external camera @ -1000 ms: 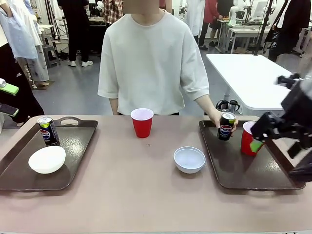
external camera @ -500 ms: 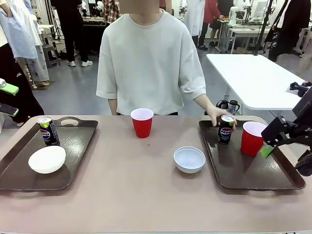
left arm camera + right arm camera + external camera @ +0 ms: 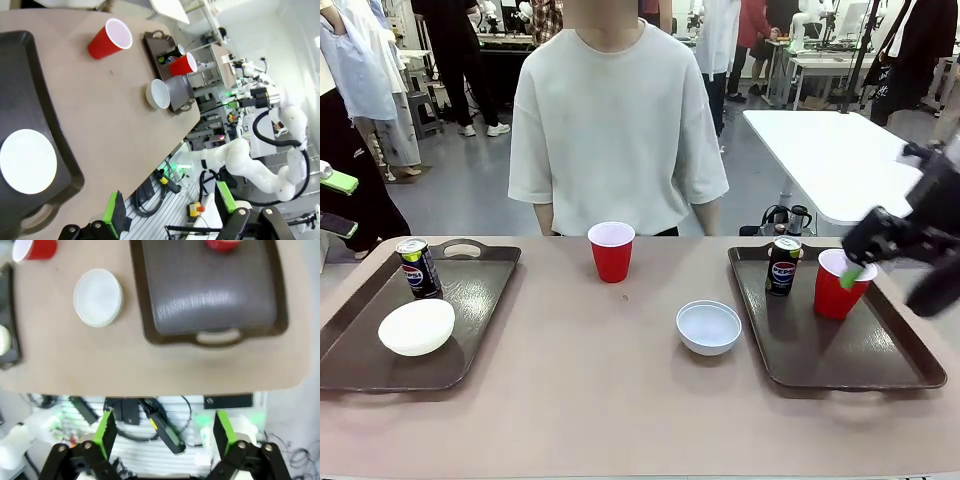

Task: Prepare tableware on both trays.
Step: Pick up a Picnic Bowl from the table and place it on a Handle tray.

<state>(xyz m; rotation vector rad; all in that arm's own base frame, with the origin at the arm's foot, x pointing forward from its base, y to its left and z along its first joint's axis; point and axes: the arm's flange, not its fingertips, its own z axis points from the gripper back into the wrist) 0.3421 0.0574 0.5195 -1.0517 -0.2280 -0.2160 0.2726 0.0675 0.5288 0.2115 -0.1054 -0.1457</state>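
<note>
The left tray (image 3: pixel 480 285) holds a Pepsi can (image 3: pixel 418 268) and a white bowl (image 3: pixel 416 327). On the right tray (image 3: pixel 840 355) stand a second can (image 3: pixel 783 265) and a red cup (image 3: pixel 838 288). Another red cup (image 3: pixel 612 251) and another white bowl (image 3: pixel 709 327) sit on the bare table between the trays. My right gripper (image 3: pixel 854 268) hovers blurred high up, well away from the tray cup, open and holding nothing; its wrist view looks straight down on the right tray (image 3: pixel 210 305) past its fingers (image 3: pixel 106 432). My left gripper (image 3: pixel 338 205) waits open at the far left edge, its pads (image 3: pixel 114 220) wide apart.
A person in a white shirt (image 3: pixel 618 120) stands at the far side, arms down. A white table (image 3: pixel 830 160) stands behind at the right. The tabletop (image 3: pixel 570 400) in front of the trays is bare.
The person's hand let go of the can on the right tray and drew back. My right gripper has barely moved and still hovers high up, well away from the red cup.
</note>
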